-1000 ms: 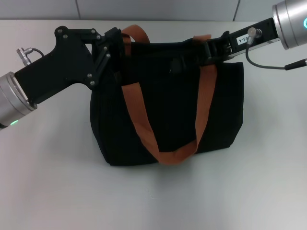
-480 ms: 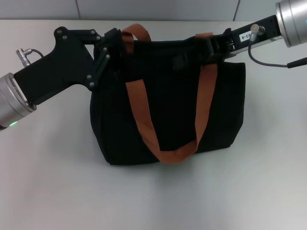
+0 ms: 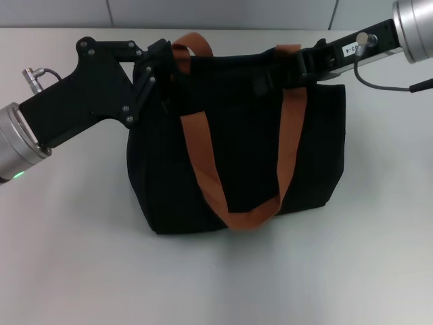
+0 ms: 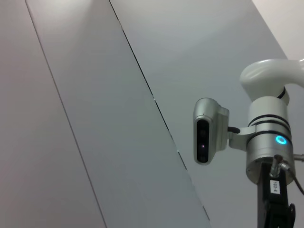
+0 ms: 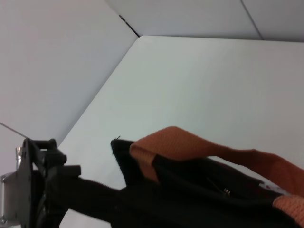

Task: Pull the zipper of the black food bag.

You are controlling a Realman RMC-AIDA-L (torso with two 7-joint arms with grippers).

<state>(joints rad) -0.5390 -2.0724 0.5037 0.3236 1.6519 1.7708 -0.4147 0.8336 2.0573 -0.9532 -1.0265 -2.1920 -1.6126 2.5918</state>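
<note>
The black food bag stands on the white table, its rust-orange strap hanging down the front. My left gripper is shut on the bag's top left corner. My right gripper reaches in from the right along the bag's top edge, part open there at the zipper. The pull tab itself is hidden between the fingers. The right wrist view shows the bag's top, an orange strap and the left gripper at the far end.
The white table runs all round the bag, with a grey wall behind it. The left wrist view shows only the wall, my right wrist camera and the right arm's wrist.
My right gripper has moved to the right and slightly up along the bag's top edge. The bag's top and the orange strap shifted right with it. The left arm has stayed still.
</note>
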